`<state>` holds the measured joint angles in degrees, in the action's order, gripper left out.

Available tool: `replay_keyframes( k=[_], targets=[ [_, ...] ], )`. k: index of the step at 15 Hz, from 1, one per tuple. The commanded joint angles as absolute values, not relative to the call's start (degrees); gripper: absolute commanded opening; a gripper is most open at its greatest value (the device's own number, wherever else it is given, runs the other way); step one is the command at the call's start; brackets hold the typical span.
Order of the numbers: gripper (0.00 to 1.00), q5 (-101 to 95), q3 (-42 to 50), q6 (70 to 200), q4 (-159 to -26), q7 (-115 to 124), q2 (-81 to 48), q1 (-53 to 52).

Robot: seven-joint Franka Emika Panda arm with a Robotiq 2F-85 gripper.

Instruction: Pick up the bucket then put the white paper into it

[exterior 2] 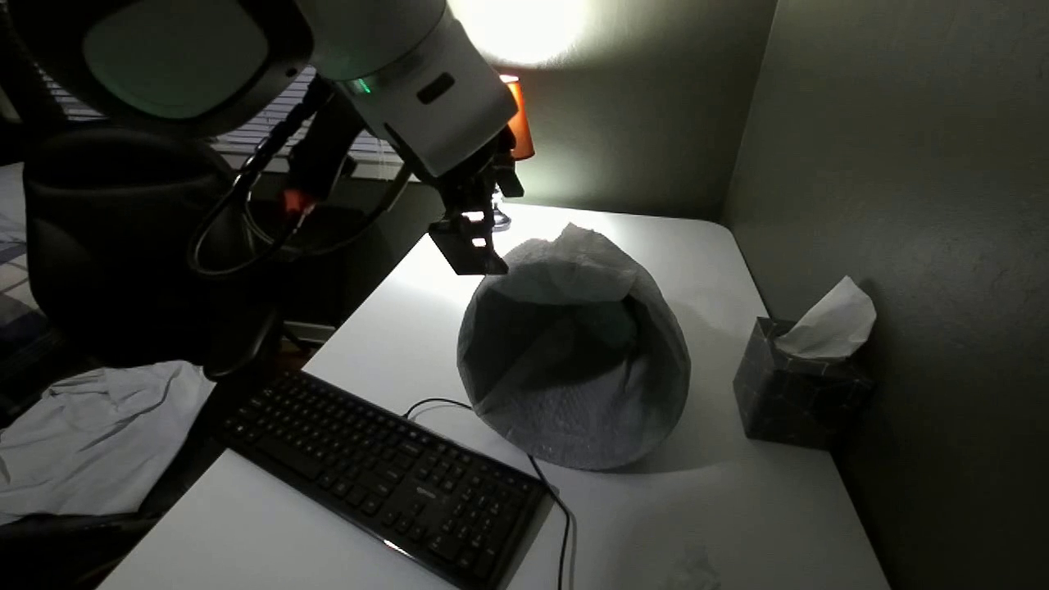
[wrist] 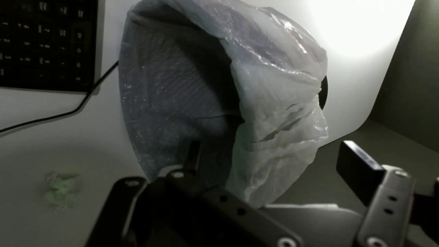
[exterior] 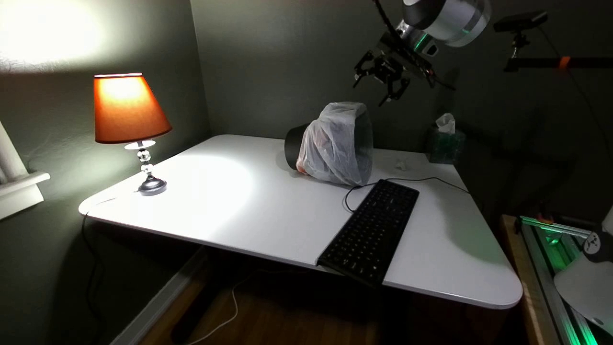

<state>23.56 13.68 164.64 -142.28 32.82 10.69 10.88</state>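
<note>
Nearest in the wrist view, the tool (wrist: 274, 159) gaped wide, above and apart from the bucket (exterior: 294, 145). The bucket lay sideways on the bench (exterior: 268, 211), a white bag (wrist: 274, 92) lining it. Crumpled white paper (wrist: 62, 190) lay near its mouth; a tissue (exterior 2: 833, 322) poked from the tissue box (exterior 2: 799, 401).

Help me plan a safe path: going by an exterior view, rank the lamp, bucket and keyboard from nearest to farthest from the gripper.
From the gripper, in an exterior view:
1. Bucket: lying on its side, below and slightly left in the picture.
2. Keyboard: lower in the picture.
3. Lamp: far left.
</note>
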Motion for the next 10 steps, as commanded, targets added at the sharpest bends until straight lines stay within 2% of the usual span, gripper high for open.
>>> replay_keyframes(
  k=[1,10],
  targets=[
    [1.00,32.65,17.59,161.71,-138.44,23.57,7.71,6.89],
    [1.00,36.13,19.90,156.76,-131.99,20.67,0.36,8.61]
  ],
)
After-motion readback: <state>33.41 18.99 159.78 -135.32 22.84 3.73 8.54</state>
